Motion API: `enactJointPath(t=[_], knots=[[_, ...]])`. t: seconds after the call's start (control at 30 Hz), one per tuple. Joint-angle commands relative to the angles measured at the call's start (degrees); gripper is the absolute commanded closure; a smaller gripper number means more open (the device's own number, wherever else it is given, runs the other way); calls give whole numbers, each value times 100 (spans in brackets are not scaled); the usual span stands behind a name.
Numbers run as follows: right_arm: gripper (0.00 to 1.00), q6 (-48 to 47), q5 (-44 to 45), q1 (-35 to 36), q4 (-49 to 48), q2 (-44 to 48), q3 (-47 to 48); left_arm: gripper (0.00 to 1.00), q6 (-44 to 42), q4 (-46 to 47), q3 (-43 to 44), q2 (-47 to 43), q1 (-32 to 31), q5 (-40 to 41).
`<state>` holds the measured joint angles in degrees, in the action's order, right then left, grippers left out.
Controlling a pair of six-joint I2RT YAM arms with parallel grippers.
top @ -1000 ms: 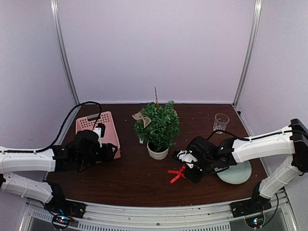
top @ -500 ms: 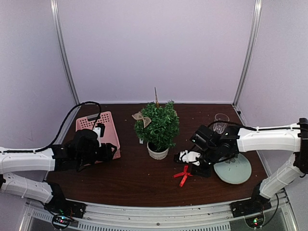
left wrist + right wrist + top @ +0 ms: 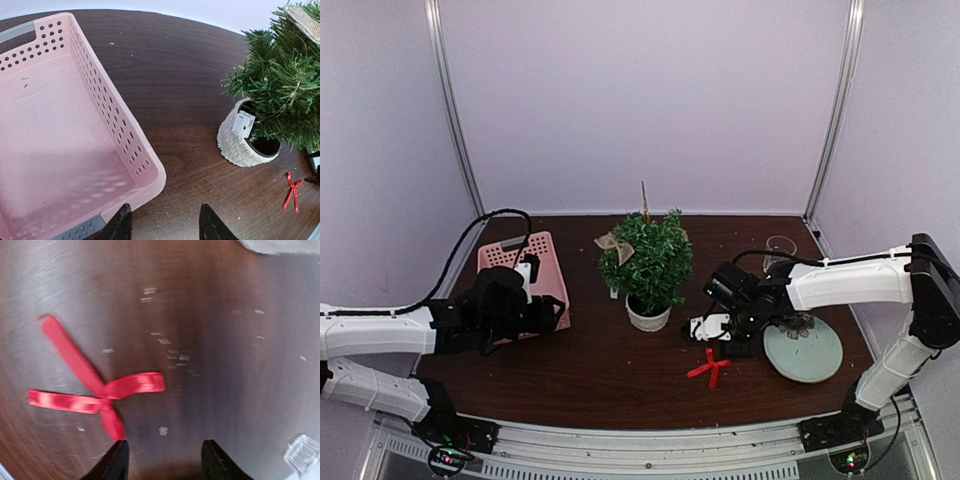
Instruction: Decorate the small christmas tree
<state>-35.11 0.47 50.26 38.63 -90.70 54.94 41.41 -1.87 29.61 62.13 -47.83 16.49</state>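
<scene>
The small christmas tree (image 3: 648, 258) stands in a white pot (image 3: 647, 317) mid-table, a burlap bow (image 3: 612, 243) on its upper left; it also fills the right of the left wrist view (image 3: 280, 85). A red ribbon bow (image 3: 710, 368) lies flat on the table in front of the tree, seen close in the right wrist view (image 3: 97, 390). My right gripper (image 3: 718, 335) hovers just behind the bow, open, with nothing between its fingers; one bow tail ends at its left fingertip (image 3: 114, 460). My left gripper (image 3: 165, 225) is open and empty beside the pink basket's corner.
A pink perforated basket (image 3: 525, 270) sits at the back left, empty in the left wrist view (image 3: 130, 150). A pale green plate (image 3: 803, 350) lies at the right, and a clear glass (image 3: 779, 254) stands behind it.
My right gripper carried the red bow a little rightward, then opened and let it go onto the table. The left arm has not moved.
</scene>
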Motion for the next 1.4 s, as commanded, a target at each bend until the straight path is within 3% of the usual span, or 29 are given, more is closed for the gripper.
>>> enactJointPath(t=[0.0, 0.17, 0.3, 0.4, 0.9, 1.37], knots=[[43, 838, 812, -63, 2, 238, 472, 55, -122, 236, 169, -29, 96, -52], [39, 2738, 784, 323, 318, 684, 483, 55, -122, 222, 135, -96, 151, -41], [45, 4923, 579, 555, 225, 856, 246, 55, -108, 222, 134, -86, 176, -50], [48, 5747, 409, 705, 48, 871, -59, 55, -76, 222, 125, -84, 191, -45], [46, 6913, 987, 1518, -74, -355, -184, 55, -96, -200, 239, -203, 204, -85], [54, 6864, 1372, 1119, 349, -188, -573, 55, -153, -245, 133, -382, 394, -148]])
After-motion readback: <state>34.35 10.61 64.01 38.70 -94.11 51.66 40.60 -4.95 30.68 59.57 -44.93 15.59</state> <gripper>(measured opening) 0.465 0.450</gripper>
